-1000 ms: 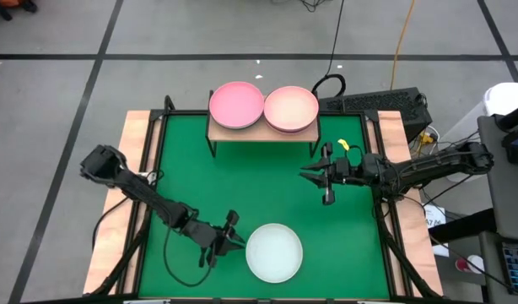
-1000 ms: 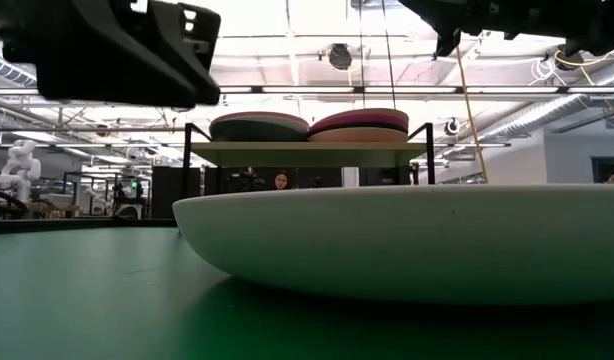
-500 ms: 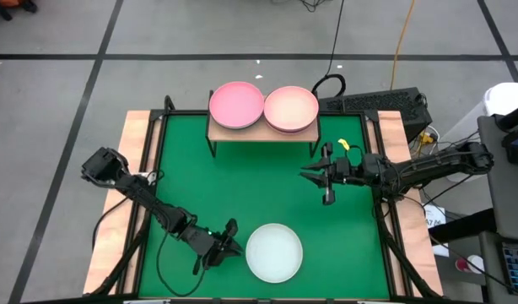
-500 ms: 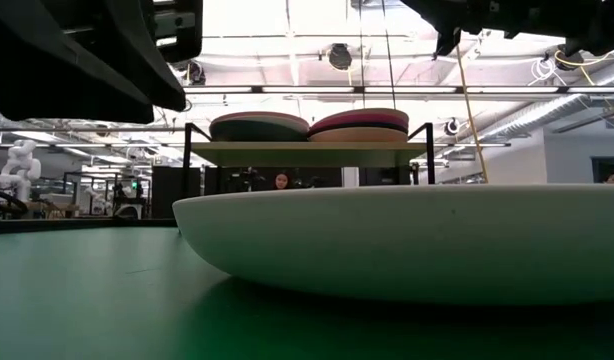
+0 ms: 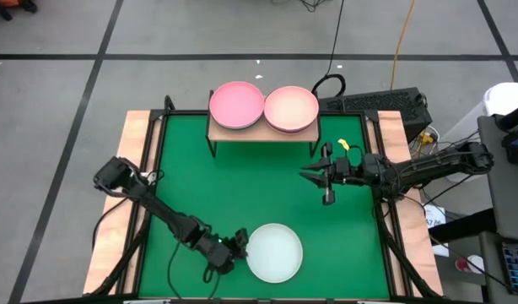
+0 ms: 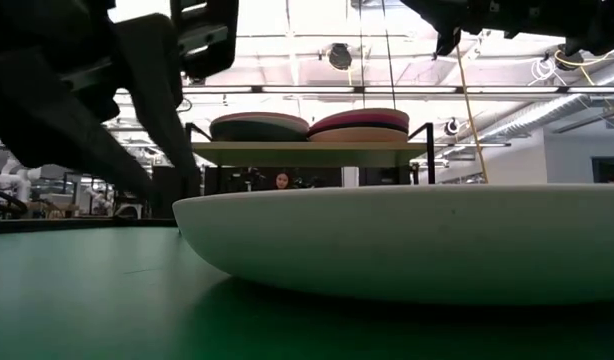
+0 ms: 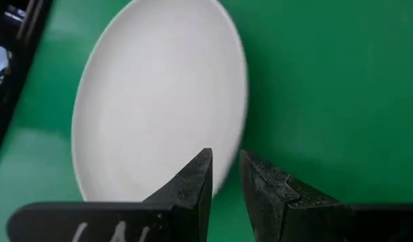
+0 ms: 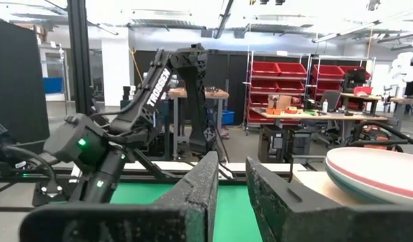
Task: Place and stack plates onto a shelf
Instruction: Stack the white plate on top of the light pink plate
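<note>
A pale mint-white plate (image 5: pixel 274 252) lies flat on its base on the green table near the near edge, and it fills the low view (image 6: pixel 407 240). My left gripper (image 5: pixel 240 245) is at its left rim, open by a narrow gap. In the left wrist view (image 7: pixel 225 176), one finger lies over the plate (image 7: pixel 153 107) and the other outside it. The shelf (image 5: pixel 215 133) stands at the far edge with two plate stacks, a pink-topped one (image 5: pixel 237 105) and a pale pink-topped one (image 5: pixel 291 108). My right gripper (image 5: pixel 308 175) hovers right of centre, narrowly open and empty. My left gripper comes at a slant from the table's left. The plate's left rim (image 7: pixel 228 161) runs into the gap between its fingers. I cannot tell whether either finger touches the rim. The plate sits flat on the table.
The shelf board (image 6: pixel 307 152) stands on black legs, and both stacks (image 6: pixel 259 126) (image 6: pixel 359 124) show layers of different colours. A black box (image 5: pixel 373 103) and cables lie beyond the table's right far corner. A small yellow object (image 5: pixel 344 144) sits by the right arm. A person (image 6: pixel 281 181) is far behind the table.
My left gripper has moved toward the table's right and near edges and has come down to the mint-white plate's left rim. In the low view its fingers now reach down beside the plate. The plate has stayed where it was.
</note>
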Controlling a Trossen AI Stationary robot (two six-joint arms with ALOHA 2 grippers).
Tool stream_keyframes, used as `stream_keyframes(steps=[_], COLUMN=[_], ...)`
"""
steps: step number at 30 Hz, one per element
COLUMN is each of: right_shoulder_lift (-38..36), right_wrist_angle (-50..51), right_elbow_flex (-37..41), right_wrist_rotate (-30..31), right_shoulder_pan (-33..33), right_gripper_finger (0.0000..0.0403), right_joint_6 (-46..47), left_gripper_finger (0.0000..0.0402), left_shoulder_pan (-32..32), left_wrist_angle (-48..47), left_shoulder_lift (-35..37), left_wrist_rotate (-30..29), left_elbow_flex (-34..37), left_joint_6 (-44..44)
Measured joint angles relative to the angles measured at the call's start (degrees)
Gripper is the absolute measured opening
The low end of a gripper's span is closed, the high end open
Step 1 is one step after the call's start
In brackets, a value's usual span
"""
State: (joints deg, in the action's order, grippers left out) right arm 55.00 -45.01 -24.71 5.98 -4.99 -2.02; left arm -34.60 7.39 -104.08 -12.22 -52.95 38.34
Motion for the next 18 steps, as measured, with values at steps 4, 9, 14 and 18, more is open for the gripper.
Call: stream_keyframes(steps=[4,9,14,18], right_shoulder_lift=[0.00,0.00,0.00,0.00], right_wrist_angle=[0.26,0.24,0.24,0.24], right_elbow_flex=[-0.02,0.00,-0.01,-0.02], right_wrist_rotate=[0.00,0.00,0.00,0.00], right_shoulder_pan=[0.00,0.00,0.00,0.00], right_gripper_finger=[0.0064,0.0064,0.0064,0.0064], right_joint_6=[-0.04,-0.13,-0.16,-0.17], left_gripper_finger=[0.0083,0.0083,0.0083,0.0083], left_shoulder_pan=[0.56,1.44,2.27,2.79], left_wrist_angle=[-0.32,-0.42,-0.33,-0.49], left_shoulder_lift=[0.18,0.22,0.20,-0.61], left_wrist_rotate=[-0.08,2.13,4.74,5.34], left_elbow_flex=[-0.08,-0.09,-0.09,-0.09], left_joint_6=[0.08,0.55,1.85,2.70])
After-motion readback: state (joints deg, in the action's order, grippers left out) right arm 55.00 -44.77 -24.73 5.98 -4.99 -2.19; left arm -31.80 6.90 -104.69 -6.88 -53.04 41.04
